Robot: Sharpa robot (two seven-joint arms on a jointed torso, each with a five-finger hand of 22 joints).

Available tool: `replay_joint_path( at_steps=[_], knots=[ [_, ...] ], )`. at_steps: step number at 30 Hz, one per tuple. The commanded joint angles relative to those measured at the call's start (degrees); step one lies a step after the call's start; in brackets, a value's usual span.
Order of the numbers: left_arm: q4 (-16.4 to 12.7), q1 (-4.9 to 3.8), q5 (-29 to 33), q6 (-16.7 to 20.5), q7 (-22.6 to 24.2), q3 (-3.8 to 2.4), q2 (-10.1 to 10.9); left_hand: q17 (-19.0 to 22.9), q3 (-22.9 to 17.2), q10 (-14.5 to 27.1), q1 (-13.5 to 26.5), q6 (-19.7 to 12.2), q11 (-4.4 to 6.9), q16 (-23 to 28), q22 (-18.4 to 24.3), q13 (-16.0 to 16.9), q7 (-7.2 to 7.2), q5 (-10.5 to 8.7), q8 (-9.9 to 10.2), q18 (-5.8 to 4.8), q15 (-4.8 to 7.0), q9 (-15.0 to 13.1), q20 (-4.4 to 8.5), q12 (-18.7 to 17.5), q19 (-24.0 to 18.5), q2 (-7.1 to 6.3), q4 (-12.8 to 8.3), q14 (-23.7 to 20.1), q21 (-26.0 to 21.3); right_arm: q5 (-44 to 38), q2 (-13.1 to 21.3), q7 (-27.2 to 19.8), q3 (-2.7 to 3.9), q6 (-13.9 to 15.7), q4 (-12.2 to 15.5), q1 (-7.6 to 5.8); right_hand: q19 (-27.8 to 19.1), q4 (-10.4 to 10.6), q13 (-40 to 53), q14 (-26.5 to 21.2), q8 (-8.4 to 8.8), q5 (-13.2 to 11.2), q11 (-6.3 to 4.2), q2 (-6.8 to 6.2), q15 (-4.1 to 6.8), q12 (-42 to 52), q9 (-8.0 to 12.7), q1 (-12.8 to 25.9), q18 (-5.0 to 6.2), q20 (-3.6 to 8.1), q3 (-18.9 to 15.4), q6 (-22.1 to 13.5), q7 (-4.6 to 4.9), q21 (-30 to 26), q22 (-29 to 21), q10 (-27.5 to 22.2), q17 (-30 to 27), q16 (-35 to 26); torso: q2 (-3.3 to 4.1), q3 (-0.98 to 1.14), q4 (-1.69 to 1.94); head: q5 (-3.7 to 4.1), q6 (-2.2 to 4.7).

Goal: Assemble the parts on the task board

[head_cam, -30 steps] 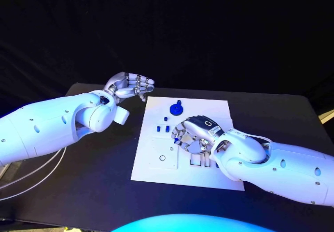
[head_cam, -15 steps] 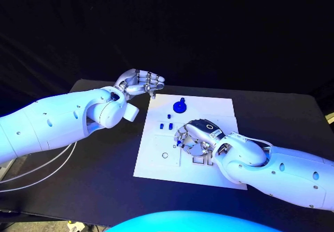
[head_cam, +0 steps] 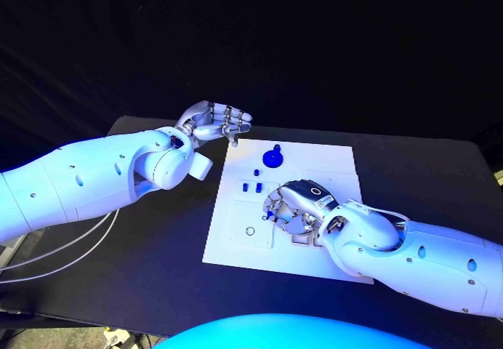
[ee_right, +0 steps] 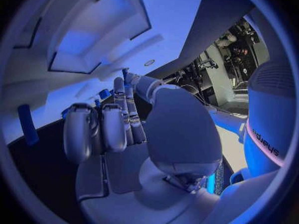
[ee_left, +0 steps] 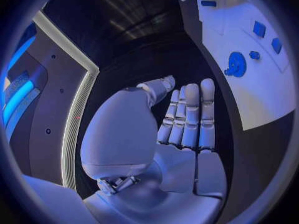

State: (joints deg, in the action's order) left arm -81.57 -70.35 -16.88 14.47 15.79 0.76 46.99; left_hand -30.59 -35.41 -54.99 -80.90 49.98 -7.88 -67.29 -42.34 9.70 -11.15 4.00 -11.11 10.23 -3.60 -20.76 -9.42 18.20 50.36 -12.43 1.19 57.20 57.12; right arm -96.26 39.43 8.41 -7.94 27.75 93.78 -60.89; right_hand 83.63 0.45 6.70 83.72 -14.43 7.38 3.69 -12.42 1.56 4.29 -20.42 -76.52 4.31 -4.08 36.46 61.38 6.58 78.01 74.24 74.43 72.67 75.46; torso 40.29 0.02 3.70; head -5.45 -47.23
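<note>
The white task board (head_cam: pixel 236 243) lies in the middle of the table. A round blue part (head_cam: pixel 273 158) stands near its far edge, with small blue pieces (head_cam: pixel 251 187) just in front of it. My right hand (head_cam: pixel 296 207) is low over the board's middle, fingers curled down, with a blue piece (head_cam: pixel 270 215) at its fingertips; whether it grips that piece is hidden. In the right wrist view the fingers (ee_right: pixel 102 127) reach toward blue pieces (ee_right: pixel 104 93). My left hand (head_cam: pixel 215 122) hovers at the board's far left corner and holds nothing, its fingers (ee_left: pixel 190 114) partly curled and side by side.
The black table (head_cam: pixel 157 276) extends on both sides of the board. A small ring hole (head_cam: pixel 251 231) marks the board's left half, and several slots mark its right half. In the left wrist view the board (ee_left: pixel 261 99) carries the round blue part (ee_left: pixel 235 63) and small blue pieces (ee_left: pixel 259 29).
My left hand has moved a little toward the board's far left corner. My right hand stays over the board's middle. The camera has shifted slightly.
</note>
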Motion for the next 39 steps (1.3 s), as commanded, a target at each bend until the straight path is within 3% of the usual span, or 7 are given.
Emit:
replay_joint_path(
  at_steps=[1, 19, 32, 39],
  knots=[
    [-0.1, -0.05, 0.0, -0.3, 0.0, -0.05, -0.1, 0.6, 0.3, 0.4, 0.6, 0.6, -0.2, 1.0, 0.8, -0.4, -0.4, 1.21, 0.2, 0.34, -0.2, 0.2, 0.18, 0.8, 0.0, 0.21, 0.0, -0.4, -0.8, -0.4, -0.3, 0.3, -0.01, 0.2, -0.3, 0.19, 1.8, -1.4, 0.6, 3.5, -2.39, 0.5, -1.24, 2.86, 0.49, -0.2, -2.1, -0.2, -1.6, 0.28, 2.4, 0.6, 0.13, 1.1, 6.0, 2.7, 0.4, 0.9, -0.03, -0.04, -0.01, -0.17, -0.13],
    [-0.1, -0.05, -0.2, -0.6, -0.3, -0.06, -0.1, 0.6, 0.4, 0.5, 0.6, 0.7, -0.21, 1.0, 0.8, -0.4, -0.4, 1.22, 0.2, 0.34, -0.22, 0.2, 0.16, 0.8, -0.1, 0.24, 0.0, -0.4, -0.8, -0.9, -1.1, 0.9, -0.01, 0.9, -0.5, 0.39, 1.8, -1.4, 0.6, 3.5, -2.39, 0.5, -1.23, 2.87, 0.49, -0.2, -2.1, -0.2, -1.6, 0.28, 2.4, 0.6, 0.14, 1.1, 6.0, 2.7, 0.4, 0.9, -0.05, -0.06, 0.0, -0.32, -0.21],
    [-0.1, -0.06, -0.3, -0.9, -0.6, -0.06, 0.0, 0.7, 0.4, 0.7, 0.6, 0.7, -0.23, 1.0, 0.8, -0.4, -0.4, 1.23, 0.2, 0.34, -0.23, 0.2, 0.14, 0.9, -0.1, 0.29, 0.0, -0.5, -0.9, -1.4, -1.4, 1.8, -0.03, -3.2, -0.7, 0.38, 1.7, -1.5, 0.6, 3.5, -2.4, 0.5, -1.2, 2.89, 0.47, -0.3, -2.2, -0.2, -1.56, 0.27, 2.5, 0.5, 0.19, 1.0, 5.9, 2.7, 0.3, 0.9, -0.05, -0.04, -0.04, -0.38, -0.32],
    [-0.2, -0.06, -0.3, -1.0, -0.7, -0.06, 0.1, 0.7, 0.4, 0.7, 0.6, 0.7, -0.24, 1.0, 0.8, -0.4, -0.41, 1.23, 0.2, 0.34, -0.23, 0.2, 0.14, 0.9, -0.1, 0.27, 0.0, -0.5, -0.9, -3.0, -1.7, 3.4, -0.09, -4.1, -0.8, 0.38, 1.7, -1.6, 0.6, 3.4, -2.39, 0.4, -1.17, 2.89, 0.44, -0.3, -2.2, -0.1, -1.56, 0.27, 2.5, 0.5, 0.22, 1.0, 5.9, 2.6, 0.2, 0.8, -0.02, -0.03, -0.03, -0.27, -0.34]
  ],
)
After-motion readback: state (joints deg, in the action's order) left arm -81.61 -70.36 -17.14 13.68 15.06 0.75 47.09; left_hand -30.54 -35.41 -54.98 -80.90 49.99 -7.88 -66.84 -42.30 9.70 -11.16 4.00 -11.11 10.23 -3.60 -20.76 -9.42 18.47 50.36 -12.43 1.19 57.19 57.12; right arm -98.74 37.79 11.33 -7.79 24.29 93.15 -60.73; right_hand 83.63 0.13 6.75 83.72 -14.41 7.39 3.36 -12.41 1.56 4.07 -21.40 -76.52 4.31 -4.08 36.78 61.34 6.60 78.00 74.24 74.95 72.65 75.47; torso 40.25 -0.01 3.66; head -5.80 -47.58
